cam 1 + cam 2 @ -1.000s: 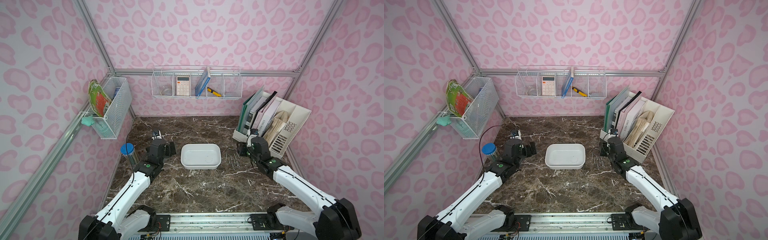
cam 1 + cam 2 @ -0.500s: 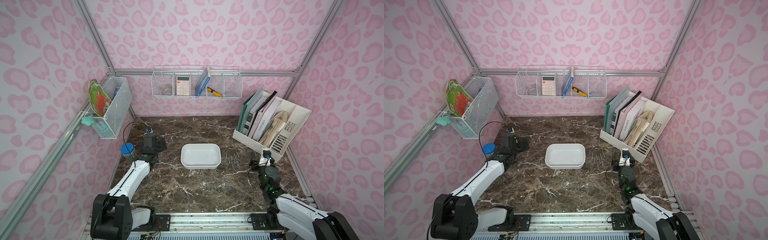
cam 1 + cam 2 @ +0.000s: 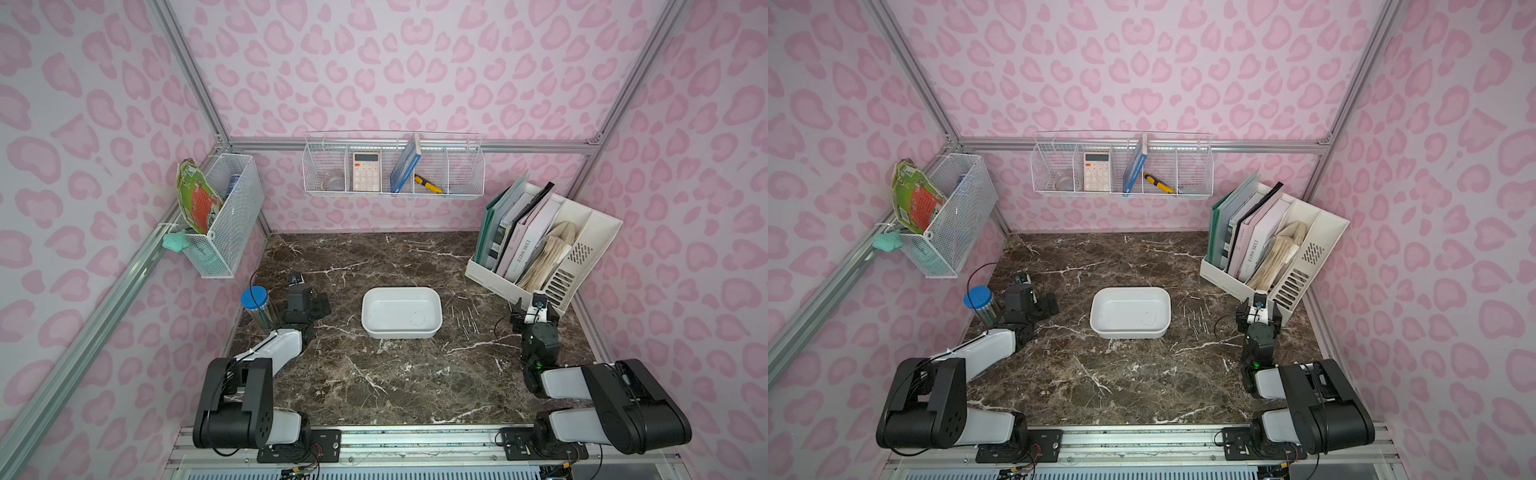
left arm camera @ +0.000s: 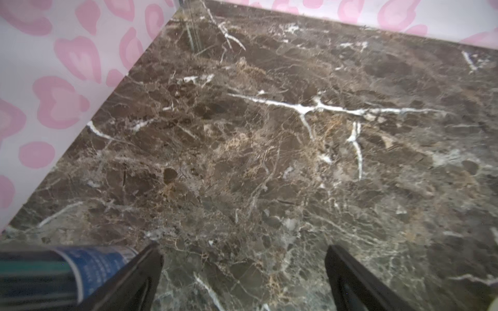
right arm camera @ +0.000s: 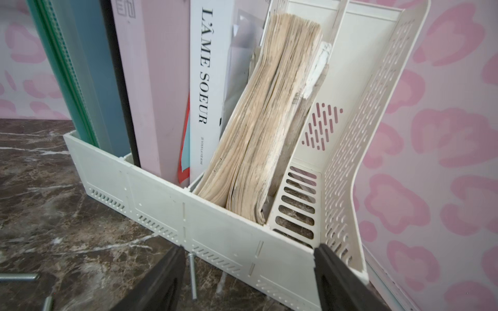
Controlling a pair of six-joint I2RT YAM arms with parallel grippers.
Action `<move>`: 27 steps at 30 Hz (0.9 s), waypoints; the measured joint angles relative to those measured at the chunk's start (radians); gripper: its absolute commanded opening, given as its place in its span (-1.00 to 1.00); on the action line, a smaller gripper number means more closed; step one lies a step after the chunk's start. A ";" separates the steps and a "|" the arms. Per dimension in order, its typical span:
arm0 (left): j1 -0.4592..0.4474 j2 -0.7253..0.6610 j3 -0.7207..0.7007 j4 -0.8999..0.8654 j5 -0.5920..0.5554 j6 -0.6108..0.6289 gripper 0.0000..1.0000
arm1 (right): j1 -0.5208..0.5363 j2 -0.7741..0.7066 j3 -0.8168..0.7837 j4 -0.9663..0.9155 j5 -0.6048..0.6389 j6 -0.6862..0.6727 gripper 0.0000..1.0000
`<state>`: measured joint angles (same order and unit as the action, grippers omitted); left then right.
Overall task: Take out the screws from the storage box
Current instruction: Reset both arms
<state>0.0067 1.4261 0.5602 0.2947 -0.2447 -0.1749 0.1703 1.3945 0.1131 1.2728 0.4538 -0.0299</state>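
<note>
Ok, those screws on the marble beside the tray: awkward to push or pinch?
Likely. The screws look thin and round, lying flat on the table, so a nudge probably rolls them. Bare metal that low may slip from a pinch. Each looks stiff and light.

The tall white book spine (image 5: 208, 88) standing in the cream slotted plastic file organiser (image 5: 215, 223) reads "L'ÂME SOEUR" in black capitals running down its length, with a smaller line of print below it too fine to read.
</note>
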 measured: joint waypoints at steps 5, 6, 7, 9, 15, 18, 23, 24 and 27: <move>-0.002 0.015 -0.024 0.119 0.031 0.064 0.99 | -0.060 0.135 0.012 0.123 -0.106 0.001 0.60; -0.002 0.011 -0.057 0.176 0.034 0.082 0.98 | -0.070 0.162 0.013 0.144 -0.123 0.004 0.64; -0.001 0.011 -0.097 0.240 0.039 0.093 0.98 | -0.074 0.174 0.014 0.152 -0.130 0.008 0.67; 0.008 0.047 -0.169 0.357 0.049 0.108 0.98 | -0.080 0.177 0.024 0.153 -0.143 0.014 0.71; 0.074 0.142 -0.150 0.491 0.100 0.120 0.97 | -0.092 0.182 0.056 0.152 -0.163 0.034 1.00; 0.093 0.135 -0.123 0.506 0.116 0.099 0.98 | -0.094 0.182 0.056 0.151 -0.171 0.036 1.00; 0.093 0.135 -0.123 0.498 0.152 0.095 0.99 | -0.096 0.182 0.056 0.151 -0.177 0.037 1.00; 0.093 0.135 -0.123 0.497 0.154 0.095 0.98 | -0.096 0.182 0.056 0.151 -0.177 0.037 1.00; 0.094 0.135 -0.123 0.496 0.154 0.095 0.98 | -0.096 0.182 0.056 0.151 -0.177 0.037 1.00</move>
<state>0.1009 1.5608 0.4370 0.7910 -0.0910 -0.0795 0.0746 1.5764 0.1696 1.4235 0.2768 0.0071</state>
